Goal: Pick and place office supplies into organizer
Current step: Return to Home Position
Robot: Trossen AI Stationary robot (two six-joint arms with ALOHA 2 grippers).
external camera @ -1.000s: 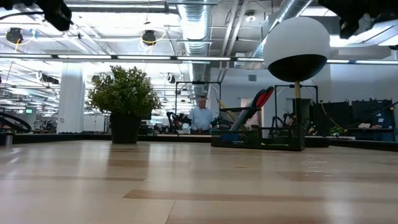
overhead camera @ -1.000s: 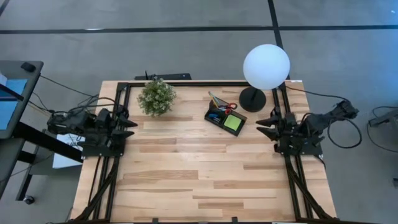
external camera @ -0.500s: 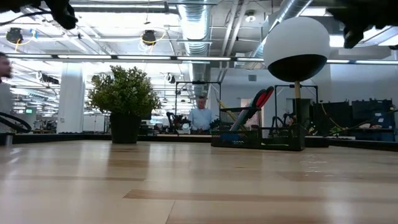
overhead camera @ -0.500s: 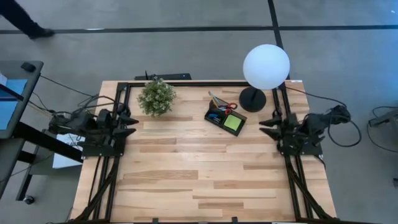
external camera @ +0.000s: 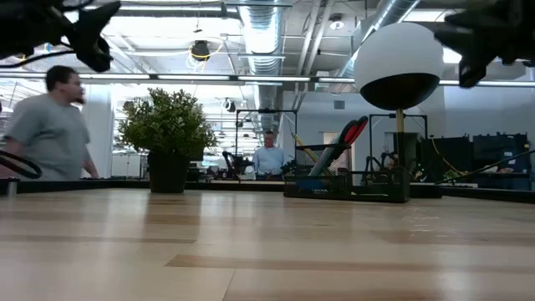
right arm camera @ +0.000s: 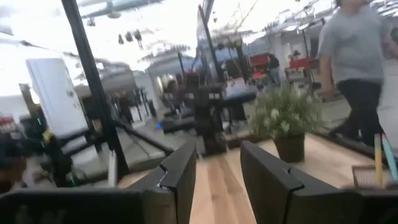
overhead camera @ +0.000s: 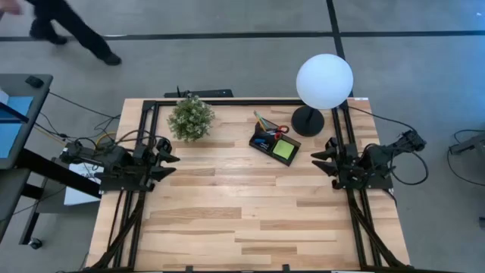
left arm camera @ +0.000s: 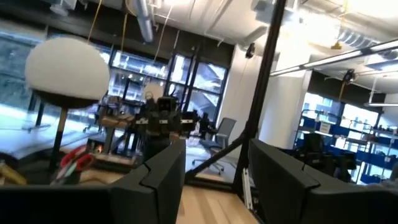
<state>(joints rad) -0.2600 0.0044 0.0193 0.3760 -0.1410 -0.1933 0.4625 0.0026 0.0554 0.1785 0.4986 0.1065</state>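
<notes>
The organizer (overhead camera: 274, 142) is a small black tray standing on the table's far side, between the plant and the lamp. In it stand red-handled scissors (overhead camera: 281, 130) and pens (overhead camera: 263, 121), slanting up above its rim (external camera: 334, 184), and a lime-green sticky-note pad (overhead camera: 286, 149) lies in it. My left gripper (overhead camera: 170, 163) hangs open at the table's left edge, above the wood. At the right edge my right gripper (overhead camera: 318, 161) is open too, near the lamp base. Nothing is between the fingers (left arm camera: 163, 177) of the left gripper or the fingers (right arm camera: 179, 174) of the right gripper.
A potted plant (overhead camera: 191, 117) stands at the far left. A lamp with a white globe (overhead camera: 324, 81) on a round black base (overhead camera: 308, 120) stands right of the organizer. A person (external camera: 48, 125) walks behind the table. Bare wood (overhead camera: 242, 205) spans the middle and near side.
Both arms have sunk lower over the table's side edges, their grippers still open. My left gripper has also gone a little toward the table's right and near side. A person has walked into view beyond the far edge.
</notes>
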